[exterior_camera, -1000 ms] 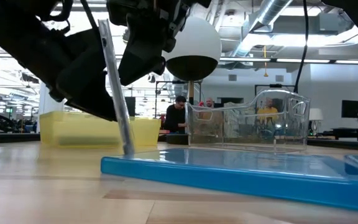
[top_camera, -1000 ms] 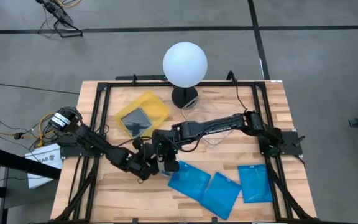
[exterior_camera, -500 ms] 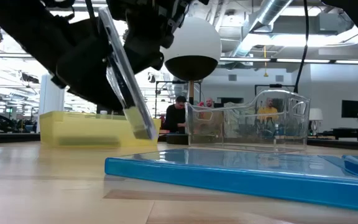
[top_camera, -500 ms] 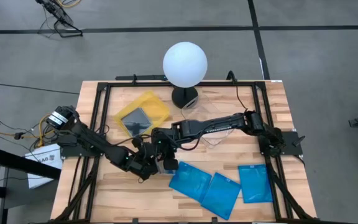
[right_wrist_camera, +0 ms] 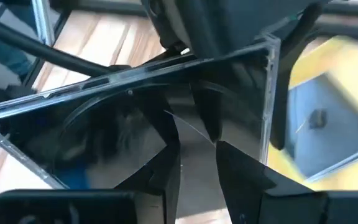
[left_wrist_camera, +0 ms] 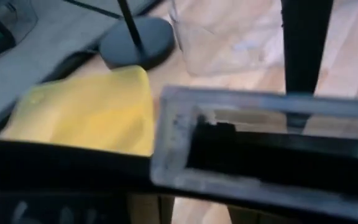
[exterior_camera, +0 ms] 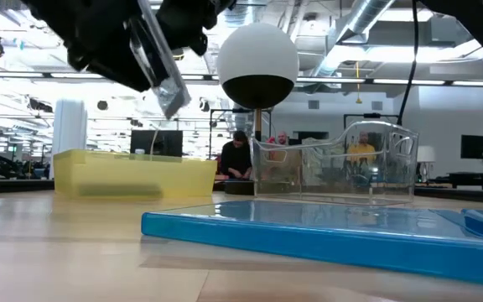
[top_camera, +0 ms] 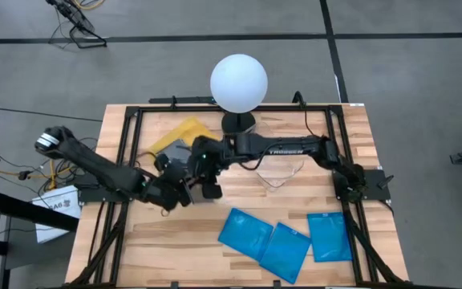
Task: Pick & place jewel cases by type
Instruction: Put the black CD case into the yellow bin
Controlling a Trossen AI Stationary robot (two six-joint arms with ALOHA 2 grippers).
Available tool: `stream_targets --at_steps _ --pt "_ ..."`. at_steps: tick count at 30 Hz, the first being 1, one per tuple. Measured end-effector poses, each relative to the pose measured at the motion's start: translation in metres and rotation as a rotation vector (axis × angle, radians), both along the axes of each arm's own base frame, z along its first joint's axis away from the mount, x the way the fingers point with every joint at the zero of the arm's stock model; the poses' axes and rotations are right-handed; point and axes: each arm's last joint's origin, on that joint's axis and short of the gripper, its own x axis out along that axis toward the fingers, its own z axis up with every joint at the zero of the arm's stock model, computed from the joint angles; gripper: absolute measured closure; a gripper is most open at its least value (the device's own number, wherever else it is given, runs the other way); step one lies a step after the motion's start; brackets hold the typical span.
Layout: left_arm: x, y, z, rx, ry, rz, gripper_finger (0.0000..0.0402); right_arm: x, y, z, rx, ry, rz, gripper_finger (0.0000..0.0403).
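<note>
A grey jewel case with a clear face hangs tilted above the table, between my two grippers. My left gripper and my right gripper meet at it, just on the near side of the yellow tray. The case fills the right wrist view, and its edge crosses the left wrist view. Three blue jewel cases lie flat on the table's near right part. My left gripper holds the case at one edge, near a corner; its own body hides the fingers there. The case is lifted clear and tilted. My right gripper has its two fingers on the same side of the case, pointing at its broad face. They come slanting from above and the table's right.
The yellow tray also shows in the low view. A clear plastic tray stands right of the grippers. A lamp with a white globe stands at the far edge. A black frame runs round the table. People show in the room behind.
Both grippers have gone up and toward the table's far left, toward the yellow tray, taking the grey case along. The case stood nearly upright with its lower edge on a blue case. It now hangs clear of that case and more tilted.
</note>
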Motion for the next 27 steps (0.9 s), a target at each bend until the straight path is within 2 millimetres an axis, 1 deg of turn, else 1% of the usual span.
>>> stream_targets --at_steps 5,12,23,27 --pt "-0.011 0.018 0.019 0.033 -0.033 0.023 0.0322 0.001 -0.018 0.019 -0.027 -0.076 -0.008 0.0308" --pt "-0.021 0.04 0.034 0.088 -0.032 0.06 0.0329 0.005 -0.041 0.028 -0.063 -0.169 -0.016 0.0308" --pt "-0.03 0.071 0.046 0.158 -0.001 0.152 0.0329 0.011 -0.079 0.037 -0.104 -0.322 -0.052 0.0308" --pt "-0.03 0.079 0.047 0.168 0.012 0.176 0.0329 0.014 -0.087 0.037 -0.13 -0.367 -0.056 0.0308"
